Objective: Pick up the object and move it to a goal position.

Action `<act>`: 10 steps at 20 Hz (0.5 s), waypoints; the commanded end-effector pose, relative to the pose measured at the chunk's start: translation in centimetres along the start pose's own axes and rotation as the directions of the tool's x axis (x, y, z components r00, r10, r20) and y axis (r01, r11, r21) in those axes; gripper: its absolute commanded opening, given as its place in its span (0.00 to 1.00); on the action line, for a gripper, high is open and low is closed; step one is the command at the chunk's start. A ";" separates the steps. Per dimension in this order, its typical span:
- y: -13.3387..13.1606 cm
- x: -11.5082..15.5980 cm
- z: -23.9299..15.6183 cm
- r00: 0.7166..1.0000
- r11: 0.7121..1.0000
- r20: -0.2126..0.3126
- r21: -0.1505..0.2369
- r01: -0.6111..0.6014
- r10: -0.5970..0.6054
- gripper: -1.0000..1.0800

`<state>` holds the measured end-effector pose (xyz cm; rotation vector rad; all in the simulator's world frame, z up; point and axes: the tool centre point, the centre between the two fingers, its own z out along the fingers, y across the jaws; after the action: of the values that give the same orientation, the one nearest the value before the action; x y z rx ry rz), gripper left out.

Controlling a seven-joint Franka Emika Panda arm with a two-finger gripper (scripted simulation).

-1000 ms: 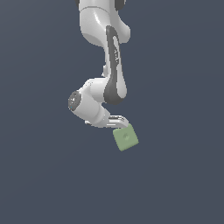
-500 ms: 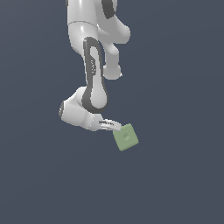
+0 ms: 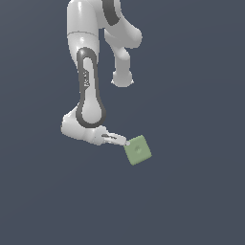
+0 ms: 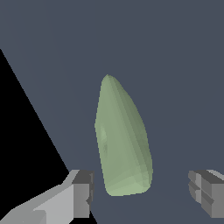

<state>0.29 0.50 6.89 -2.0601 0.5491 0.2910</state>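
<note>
Pale green cube (image 3: 138,150) just right of centre in the exterior frame, tilted, near the tip of the pincer (image 3: 125,142); in the wrist frame, cube (image 4: 122,140) at centre between two spread fingers (image 4: 82,192), gaps either side: pincer open, not clamping

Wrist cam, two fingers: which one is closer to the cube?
The finger bordering the black area: the green cube sits just off it, while the other finger has a wide gap. Neither touches.
</note>
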 end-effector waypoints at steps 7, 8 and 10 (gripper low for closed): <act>-0.1 0.2 -0.1 1.000 0.999 -0.001 0.038 -0.007 0.007 0.81; -0.1 0.2 0.1 1.000 0.999 -0.001 0.038 -0.007 0.007 0.81; -0.2 0.2 0.6 1.000 0.999 -0.001 0.039 -0.007 0.007 0.81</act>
<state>0.57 0.66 6.77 -2.0215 0.5600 0.2802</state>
